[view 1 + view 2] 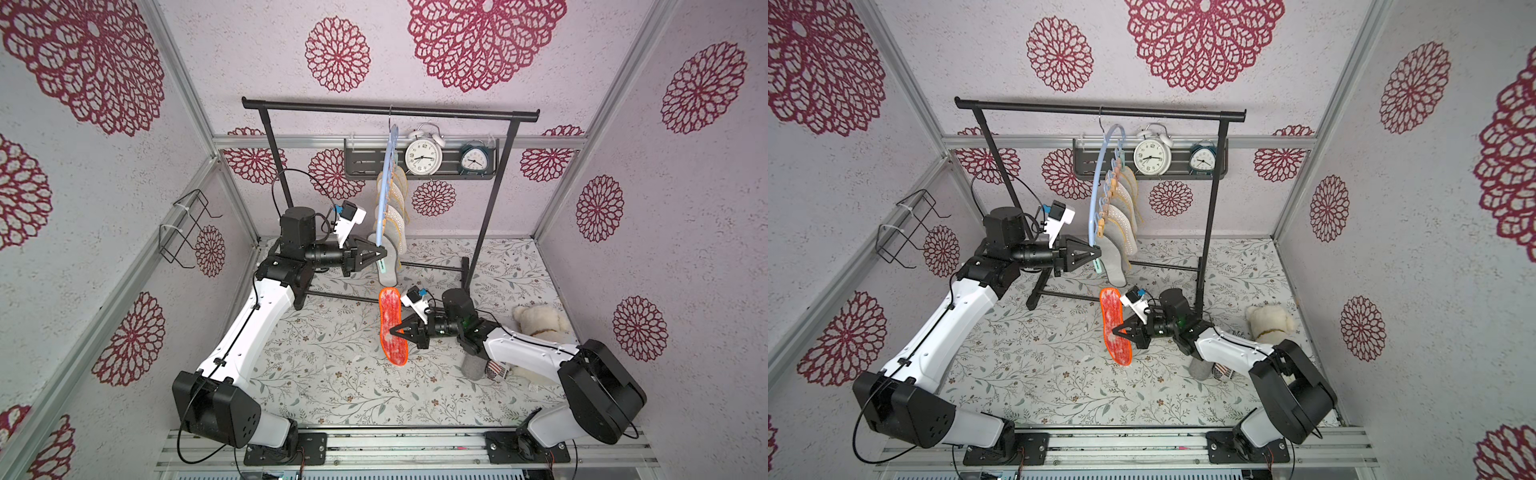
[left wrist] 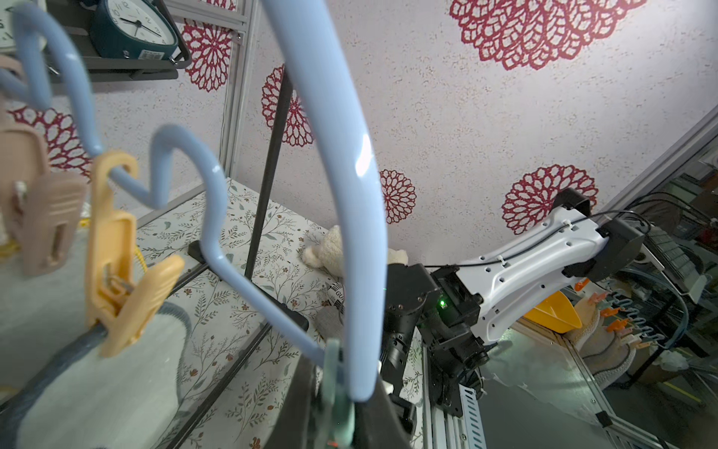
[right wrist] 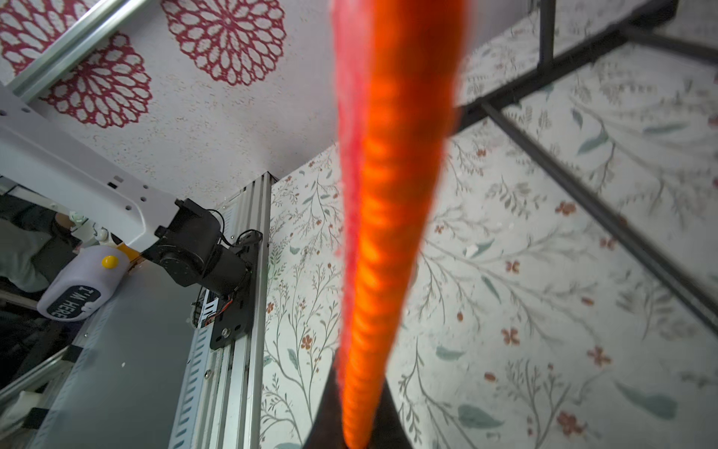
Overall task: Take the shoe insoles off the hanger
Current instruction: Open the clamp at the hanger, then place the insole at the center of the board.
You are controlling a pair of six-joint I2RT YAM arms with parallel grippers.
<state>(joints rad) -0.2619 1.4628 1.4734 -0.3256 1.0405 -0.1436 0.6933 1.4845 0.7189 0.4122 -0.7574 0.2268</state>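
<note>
Tabletop (image 1: 324, 374); right gripper (image 1: 392, 331) level, on insole (image 1: 389, 307).

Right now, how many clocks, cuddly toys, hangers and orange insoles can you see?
Clocks: 2, the white clock and the teal clock
Cuddly toys: 1, the cream plush toy
Hangers: 1, the blue hanger
Orange insoles: 1, the orange insole
Total: 5

The desk (image 1: 332, 374) is covered by a pale cloth printed with leafy sprigs and small flowers. A black garment rack (image 1: 480, 232) stands on it toward the back wall. Near the right wall lies a cream plush toy (image 1: 538, 320). Just left of the toy are a grey felt roll (image 1: 473, 368) and, beside the roll, a small flag-patterned item (image 1: 496, 370).
</note>
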